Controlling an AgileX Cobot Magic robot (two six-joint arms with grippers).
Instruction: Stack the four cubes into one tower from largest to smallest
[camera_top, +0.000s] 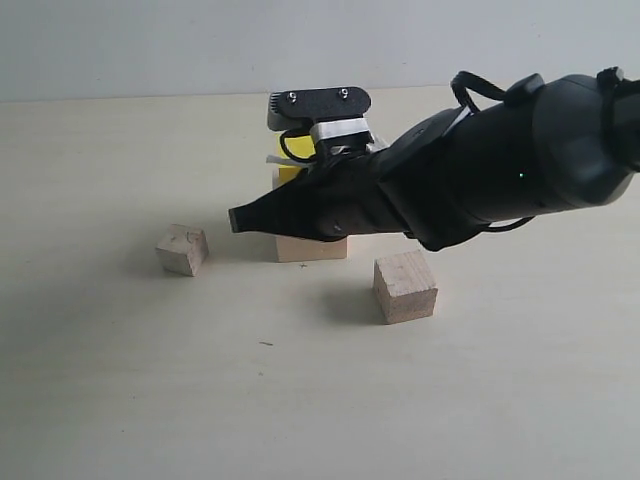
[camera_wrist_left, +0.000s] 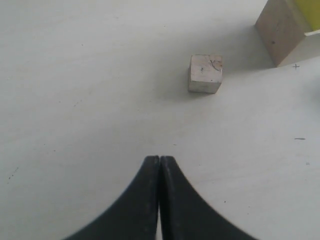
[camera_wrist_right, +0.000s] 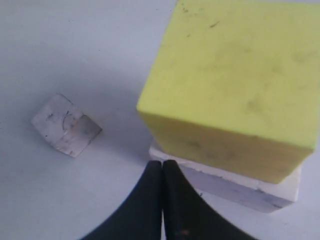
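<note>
Large pale cube (camera_top: 312, 247) carries the yellow cube (camera_wrist_right: 235, 85) on top, brownish cube (camera_top: 406, 286) sits loose near its right, smallest cube (camera_top: 182, 249) apart on its left — my left gripper (camera_wrist_left: 159, 160) and right gripper (camera_wrist_right: 163, 164) are both pinched closed on nothing, the right one close by the yellow cube.

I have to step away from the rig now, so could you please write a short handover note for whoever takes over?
Left gripper: shut, empty, high above the table, well away from the smallest pale cube.
Right gripper: shut, empty, close beside the stack.
Done: the yellow cube sits on the large pale cube.
Left to do: the brownish cube stands alone on the table and goes on the yellow one. The smallest pale cube, also on its own, goes on last.
</note>
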